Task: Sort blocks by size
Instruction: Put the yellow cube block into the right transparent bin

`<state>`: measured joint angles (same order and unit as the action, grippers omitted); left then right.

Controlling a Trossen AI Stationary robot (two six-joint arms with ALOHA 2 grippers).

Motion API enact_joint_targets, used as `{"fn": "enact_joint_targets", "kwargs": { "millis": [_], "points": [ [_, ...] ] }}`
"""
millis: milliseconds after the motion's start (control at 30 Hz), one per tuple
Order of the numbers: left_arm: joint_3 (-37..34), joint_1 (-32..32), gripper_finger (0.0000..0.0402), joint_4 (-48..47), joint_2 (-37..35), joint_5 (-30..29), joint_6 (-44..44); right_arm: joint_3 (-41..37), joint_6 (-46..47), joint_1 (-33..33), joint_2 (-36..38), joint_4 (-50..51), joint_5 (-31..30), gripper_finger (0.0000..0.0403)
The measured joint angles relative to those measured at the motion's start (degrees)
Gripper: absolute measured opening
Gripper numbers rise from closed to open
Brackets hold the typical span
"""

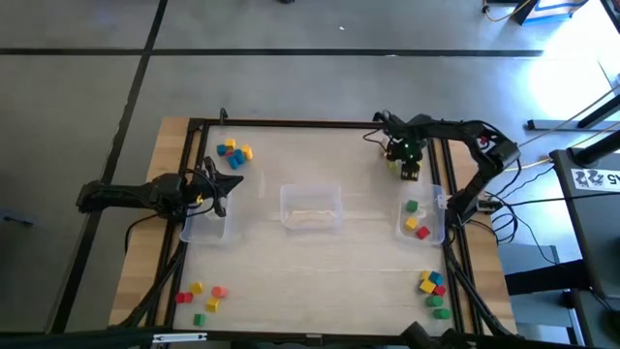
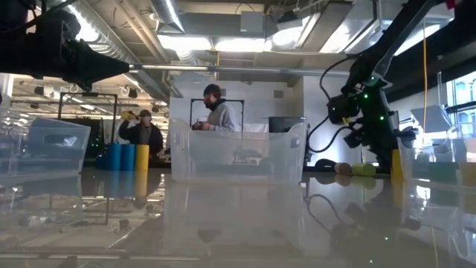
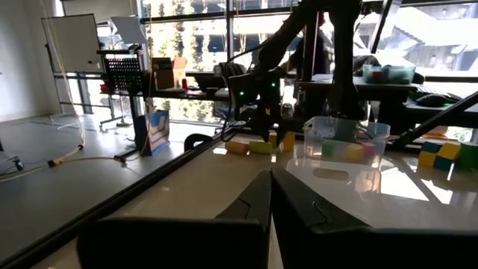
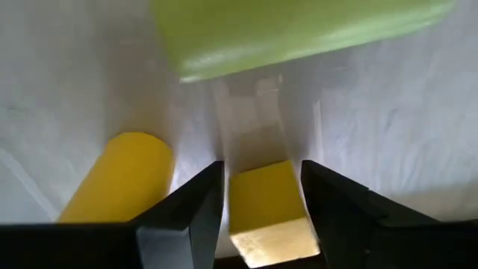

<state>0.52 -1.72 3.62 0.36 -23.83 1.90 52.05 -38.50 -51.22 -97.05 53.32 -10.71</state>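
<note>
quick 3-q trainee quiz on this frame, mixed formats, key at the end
1. True or false: the left gripper is shut and hangs over the left bin.
2. In the right wrist view, what sits between the right gripper's fingers? A) a red cube B) a yellow block C) a blue cylinder
3. Fill in: the middle bin holds ___ blocks.

Key
1. True.
2. B: a yellow block lies between the fingers, with a yellow cylinder and a green block close by.
3. No; the right bin has green, yellow and red ones.
</note>
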Motion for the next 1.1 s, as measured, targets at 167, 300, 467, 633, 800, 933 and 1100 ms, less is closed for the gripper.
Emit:
{"fn": "enact_joint_targets", "kwargs": {
  "millis": [167, 300, 467, 633, 800, 933, 1100],
  "points": [
    [0.01, 0.0, 0.0005, 0.0, 0.0, 0.0, -0.09, 0.0, 0.46, 0.02, -0.18, -0.02, -0.38, 0.0142],
    [0.0, 0.0, 0.0005, 0.0, -0.01, 0.0, -0.28, -0.02, 0.27, 0.0, -0.09, -0.08, -0.57, 0.0133],
    [0.0, 0.0, 0.0005, 0.0, 0.0, 0.0, -0.4, 0.81, -0.37, -0.05, -0.09, 0.58, 0.03, 0.0133],
    [0.01, 0.0, 0.0005, 0.0, -0.02, 0.0, -0.4, 3.05, -0.35, 0.27, 2.24, 0.76, 1.13, 0.0133],
    [-0.01, 0.0, 0.0005, 0.0, 0.0, 0.0, -0.4, 5.81, 0.54, 1.92, 5.67, 2.01, 2.22, 0.0134],
    [0.0, 0.0, 0.0005, 0.0, -0.02, 0.0, -0.4, 8.13, 2.21, 4.58, 8.52, 3.04, 3.91, 0.0135],
    [0.01, 0.0, 0.0005, 0.0, -0.01, 0.0, -0.47, 9.89, 6.02, 9.39, 12.77, 5.83, 6.06, 0.0136]
  ]
}}
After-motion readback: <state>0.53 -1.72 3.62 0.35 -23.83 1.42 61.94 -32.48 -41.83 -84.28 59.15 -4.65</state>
